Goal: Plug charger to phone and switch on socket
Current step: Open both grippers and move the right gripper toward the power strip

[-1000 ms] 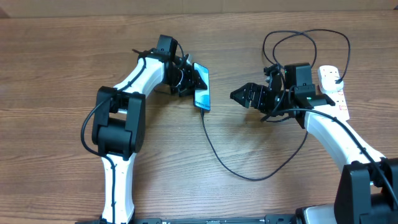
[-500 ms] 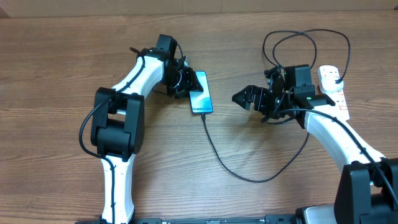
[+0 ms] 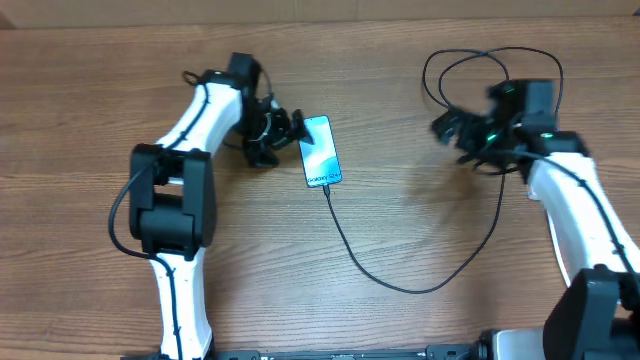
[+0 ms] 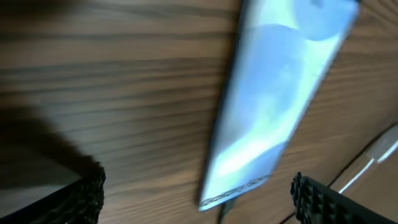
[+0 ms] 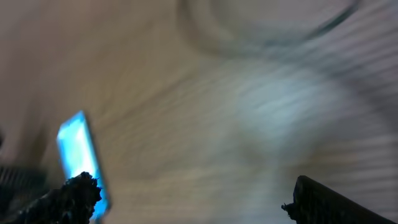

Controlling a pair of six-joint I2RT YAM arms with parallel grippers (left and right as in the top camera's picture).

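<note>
The phone [image 3: 319,150] lies flat on the wooden table, its light blue screen up. The charger [image 3: 400,286], a thin black cable, is plugged into the phone's near end and curves right, then back to loops at the rear. My left gripper [image 3: 285,138] stands open just left of the phone and touches nothing. In the left wrist view the phone [image 4: 280,93] lies ahead of the open left gripper [image 4: 199,199]. My right gripper [image 3: 450,128] is open and blurred at the back right. The socket is hidden under the right arm.
The cable's loops [image 3: 490,62] lie on the table behind the right gripper. The right wrist view is blurred; the phone [image 5: 78,152] shows at its lower left beside a finger [image 5: 74,194]. Bare wood lies between the phone and the right arm.
My left gripper opened, let go of the phone and drew back to the left; the phone now lies flat. My right arm swung away to the back right.
</note>
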